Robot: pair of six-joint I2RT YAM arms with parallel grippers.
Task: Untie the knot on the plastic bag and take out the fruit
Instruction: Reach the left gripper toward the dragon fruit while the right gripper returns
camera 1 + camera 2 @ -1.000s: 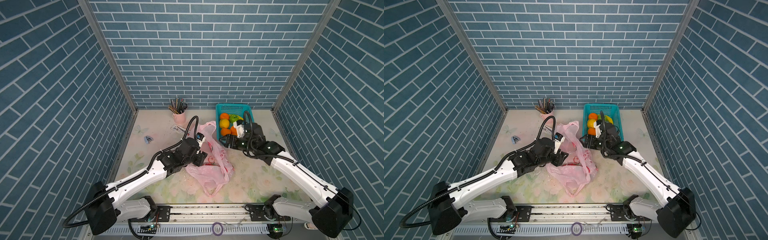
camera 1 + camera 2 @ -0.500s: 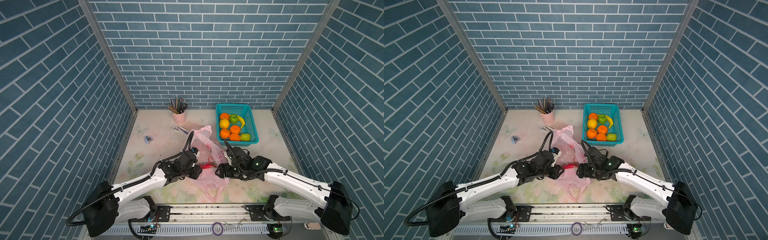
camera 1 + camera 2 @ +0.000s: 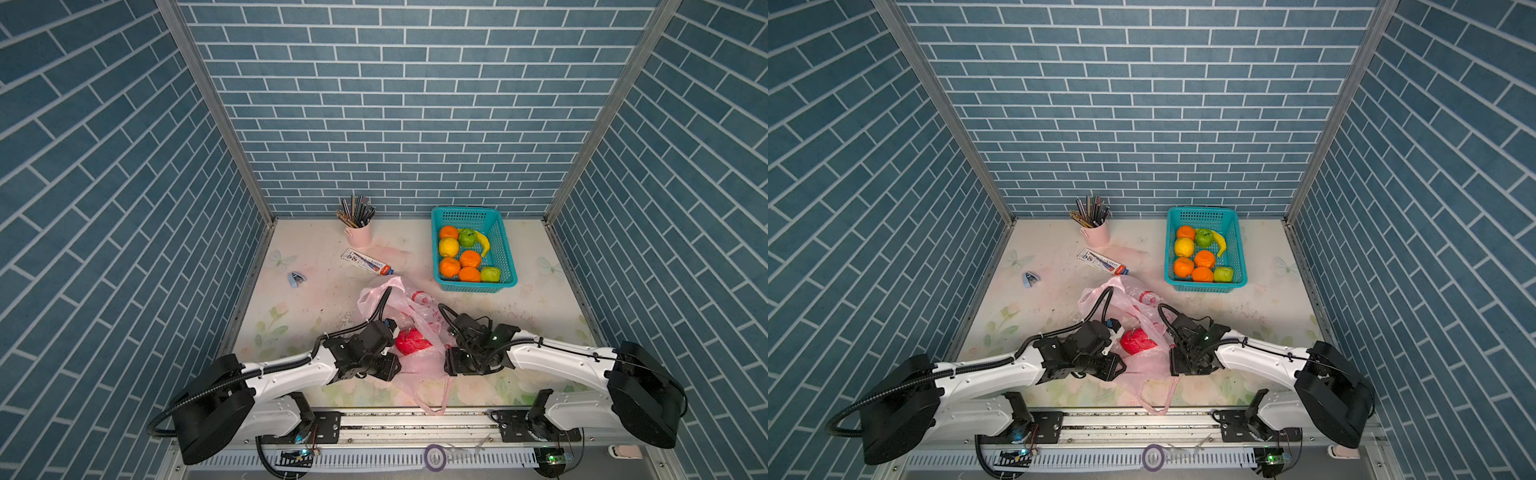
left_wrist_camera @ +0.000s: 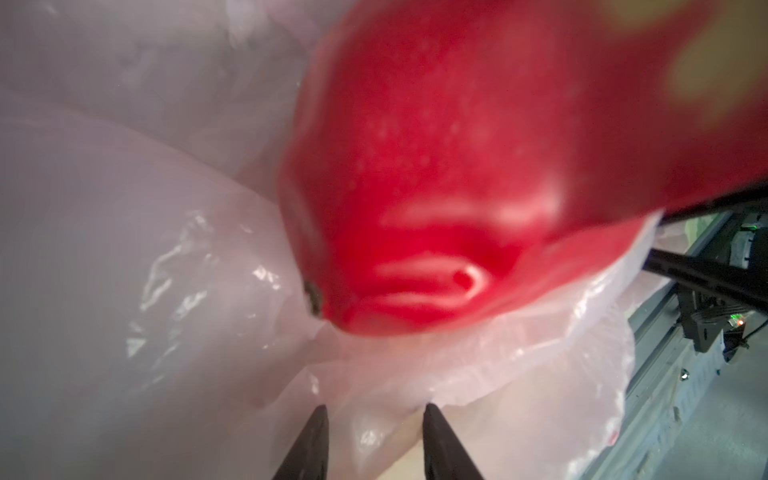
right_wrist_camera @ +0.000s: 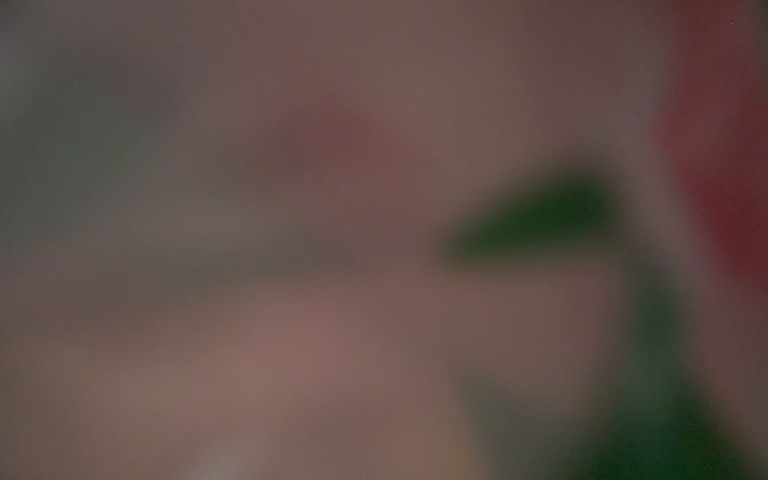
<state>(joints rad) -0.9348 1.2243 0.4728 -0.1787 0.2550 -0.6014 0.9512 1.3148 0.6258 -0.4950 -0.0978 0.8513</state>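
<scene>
**Near edge of the bench (image 3: 291,316).** We list the left end effector (image 4: 376,419). Its two dark fingertips (image 4: 313,440) stand apart with pink film across the gap, and we cannot tell whether they pinch it. Facing it is the right end effector (image 3: 451,365), set against the opposite side of the plastic bag (image 3: 419,376). Its wrist view is all blur, so we cannot tell how its jaws stand.

**Between the two.** The plastic bag lies crumpled on the bench. One strip trails to the front edge and a handle loop sits at the far end. Inside we count one red fruit (image 3: 412,341), seen in both top views. In the left wrist view it lies just beyond the fingertips.

**Mid-depth, left.** A small blue clip (image 3: 296,279). Past the bag, a flat tube (image 3: 368,262) lies on its side.

**Far right.** A teal basket (image 3: 476,286), close to the bag, holds four oranges (image 3: 449,266), a lemon (image 3: 449,247), two green fruits (image 3: 491,274) and a banana (image 3: 483,244).

**Far centre.** A pink cup (image 3: 360,237) of pencils (image 3: 357,210) stands near the back wall.
</scene>
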